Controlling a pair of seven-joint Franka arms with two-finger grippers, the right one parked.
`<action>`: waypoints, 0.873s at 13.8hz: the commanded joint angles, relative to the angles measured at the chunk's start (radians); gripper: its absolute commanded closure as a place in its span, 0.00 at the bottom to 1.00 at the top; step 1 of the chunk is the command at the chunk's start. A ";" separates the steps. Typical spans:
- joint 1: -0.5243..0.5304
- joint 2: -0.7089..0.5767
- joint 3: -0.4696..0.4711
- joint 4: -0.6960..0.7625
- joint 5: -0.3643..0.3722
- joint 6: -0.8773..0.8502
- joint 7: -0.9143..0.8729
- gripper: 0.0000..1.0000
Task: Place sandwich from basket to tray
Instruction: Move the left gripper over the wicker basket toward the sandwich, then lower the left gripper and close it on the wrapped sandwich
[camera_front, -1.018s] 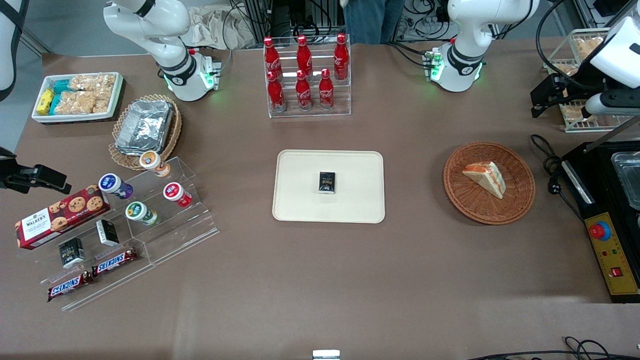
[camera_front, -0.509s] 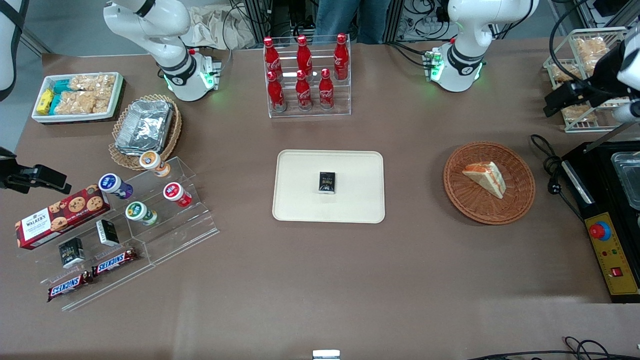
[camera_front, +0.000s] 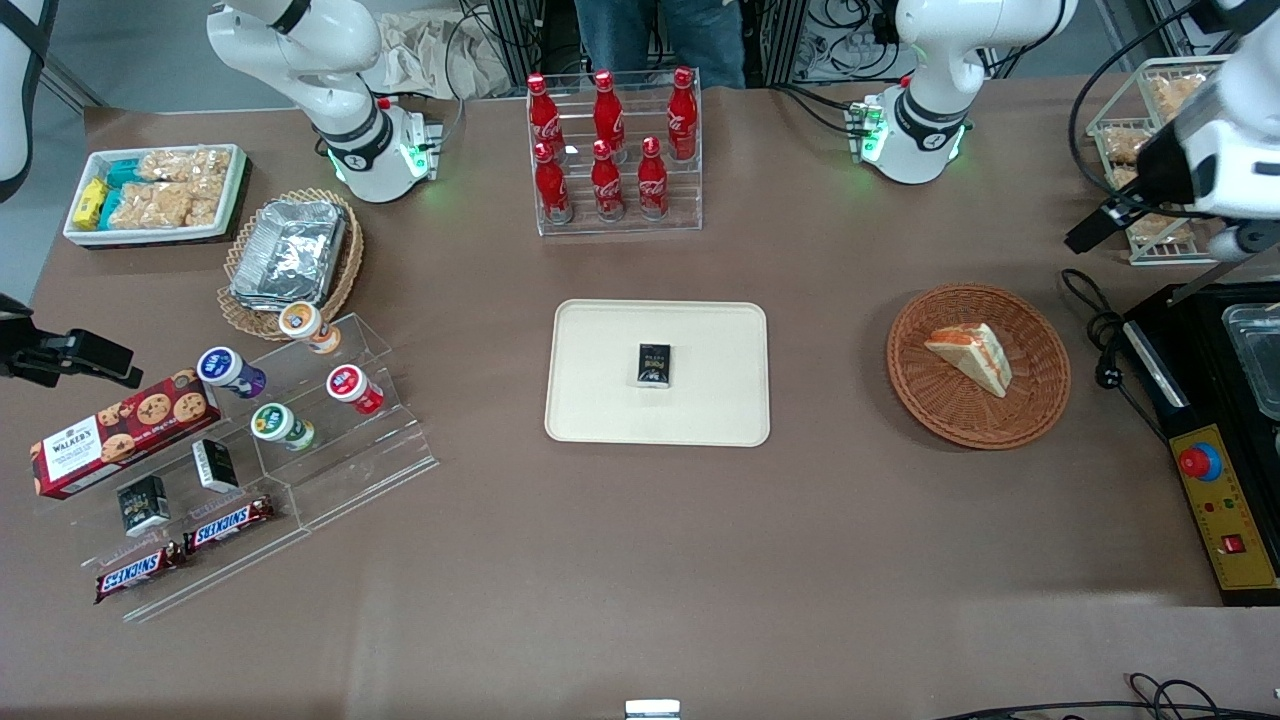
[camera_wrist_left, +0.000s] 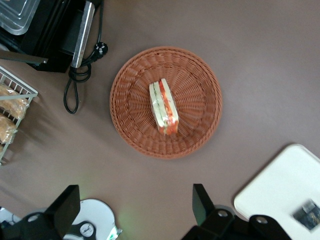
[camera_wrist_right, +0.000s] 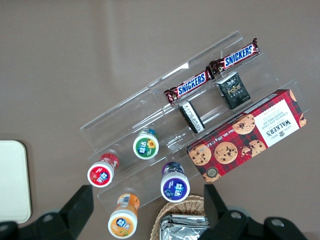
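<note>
The sandwich (camera_front: 970, 355) is a triangular white-bread wedge with orange and pale filling. It lies in the round reddish-brown wicker basket (camera_front: 925, 405) toward the working arm's end of the table. The cream tray (camera_front: 600, 400) sits mid-table with a small black box (camera_front: 654, 364) on it. My left gripper (camera_front: 1088, 235) hangs high, farther from the front camera than the basket, beside the wire rack. In the left wrist view the gripper (camera_wrist_left: 132, 210) is open and empty, well above the basket (camera_wrist_left: 125, 115) and sandwich (camera_wrist_left: 163, 106), with a tray corner (camera_wrist_left: 280, 190) in sight.
A wire rack of snacks (camera_front: 1140, 150) and a black machine (camera_front: 1220, 400) with a coiled cable (camera_front: 1095, 330) stand at the working arm's end. A cola bottle rack (camera_front: 610, 150) stands farther back. An acrylic stand (camera_front: 270, 430), foil trays (camera_front: 290, 255) and a white bin (camera_front: 155, 195) lie toward the parked arm's end.
The left arm has swung about near the wire rack and its wrist has turned. The sandwich, basket, tray and black box have not moved.
</note>
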 joint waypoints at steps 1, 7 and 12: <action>-0.004 -0.029 -0.017 -0.212 0.029 0.196 -0.095 0.00; 0.002 0.181 -0.015 -0.312 0.079 0.471 -0.178 0.00; 0.006 0.303 -0.009 -0.363 0.078 0.593 -0.288 0.00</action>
